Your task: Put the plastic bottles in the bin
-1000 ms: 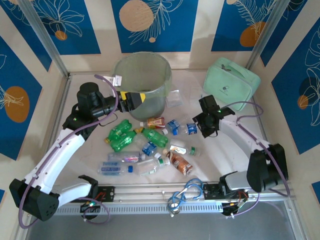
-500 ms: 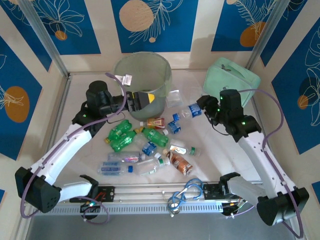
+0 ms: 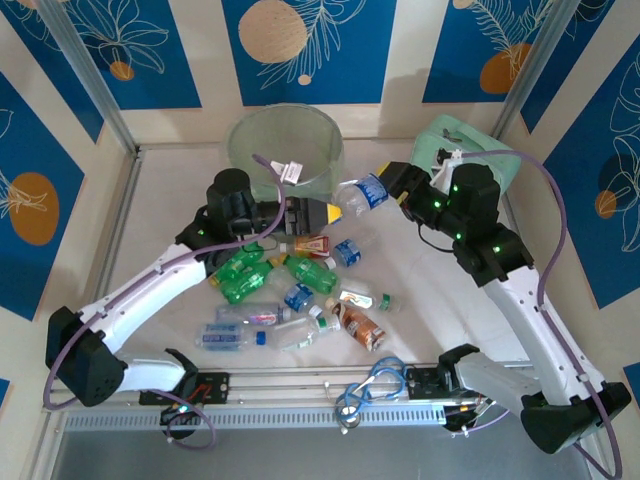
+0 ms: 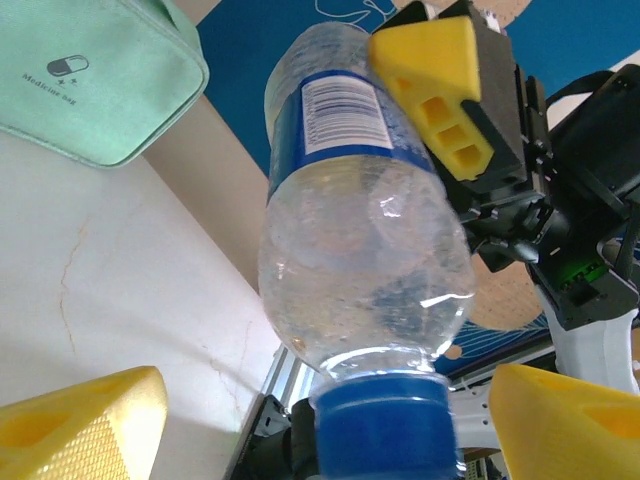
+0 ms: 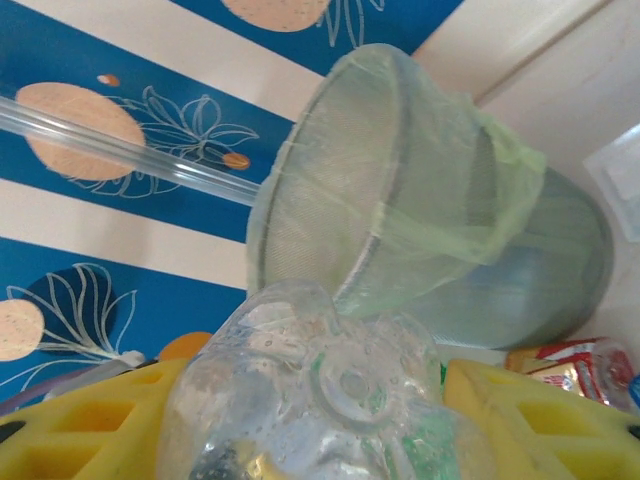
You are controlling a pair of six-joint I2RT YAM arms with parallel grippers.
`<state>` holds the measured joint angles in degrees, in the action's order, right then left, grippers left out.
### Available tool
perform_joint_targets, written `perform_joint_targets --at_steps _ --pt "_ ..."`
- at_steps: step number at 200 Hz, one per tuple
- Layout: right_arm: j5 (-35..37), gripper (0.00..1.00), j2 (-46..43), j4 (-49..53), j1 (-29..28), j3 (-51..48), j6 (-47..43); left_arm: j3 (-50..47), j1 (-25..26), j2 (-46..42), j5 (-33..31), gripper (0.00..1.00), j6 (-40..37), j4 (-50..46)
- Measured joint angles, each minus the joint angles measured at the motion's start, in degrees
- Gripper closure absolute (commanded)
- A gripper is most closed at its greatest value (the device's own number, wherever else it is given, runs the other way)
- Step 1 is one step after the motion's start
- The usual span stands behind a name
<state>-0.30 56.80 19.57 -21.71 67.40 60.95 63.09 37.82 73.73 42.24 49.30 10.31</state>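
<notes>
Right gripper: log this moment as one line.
right gripper shut on blue-labelled bottle, lifted beside bin | left gripper open, near that bottle | bottle not yet in bin | other bottles lying on table

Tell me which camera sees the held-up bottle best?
The left wrist view: the held bottle shows its blue cap, label and barcode. The top view shows it small, near the bin; the right wrist view shows its clear base.
</notes>
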Motion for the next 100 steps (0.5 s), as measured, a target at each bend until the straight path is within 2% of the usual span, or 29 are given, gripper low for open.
perform_joint_targets --at_steps 44,100 --pt "-0.4 0.41 0.0 -2.3 -1.5 0.0 -0.7 0.0 1.2 0.0 1.0 0.41 0.9 1.4" --pt "0.3 0.41 0.0 -3.4 -2.5 0.0 -1.0 -0.3 1.3 0.0 1.9 0.55 1.3 3.9"
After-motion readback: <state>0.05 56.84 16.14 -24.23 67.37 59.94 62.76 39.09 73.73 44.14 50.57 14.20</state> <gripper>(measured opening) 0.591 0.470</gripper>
